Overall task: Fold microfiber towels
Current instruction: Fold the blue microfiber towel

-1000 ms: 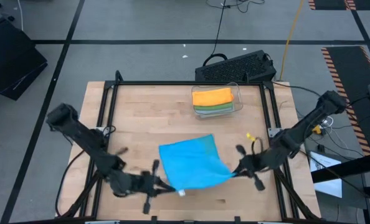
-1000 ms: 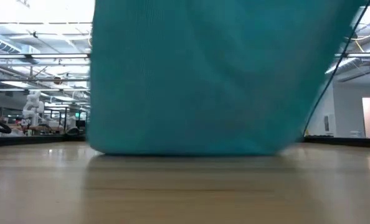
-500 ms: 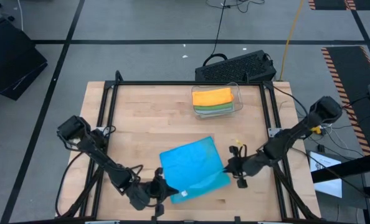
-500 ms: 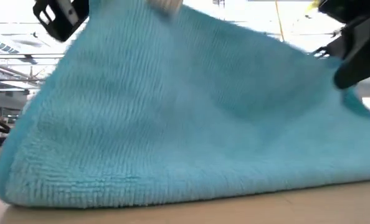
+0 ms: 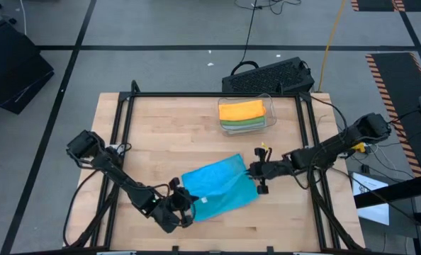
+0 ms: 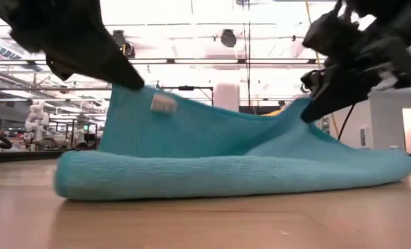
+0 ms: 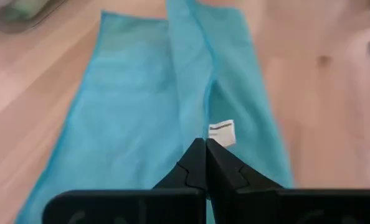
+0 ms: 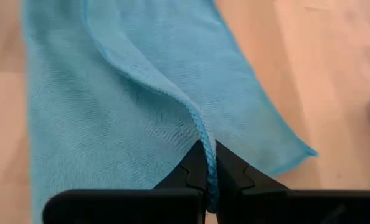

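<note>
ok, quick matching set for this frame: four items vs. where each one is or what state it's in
Items:
1. blue towel
2. orange towel
3. white tag
4. right gripper

Places or states:
A. top of the stack in the clear bin
B. jaws shut on the blue towel's edge
C. half folded on the table, one edge lifted
D. on the lifted edge, next to the left gripper

Pairs: 1-C, 2-A, 3-D, 4-B
</note>
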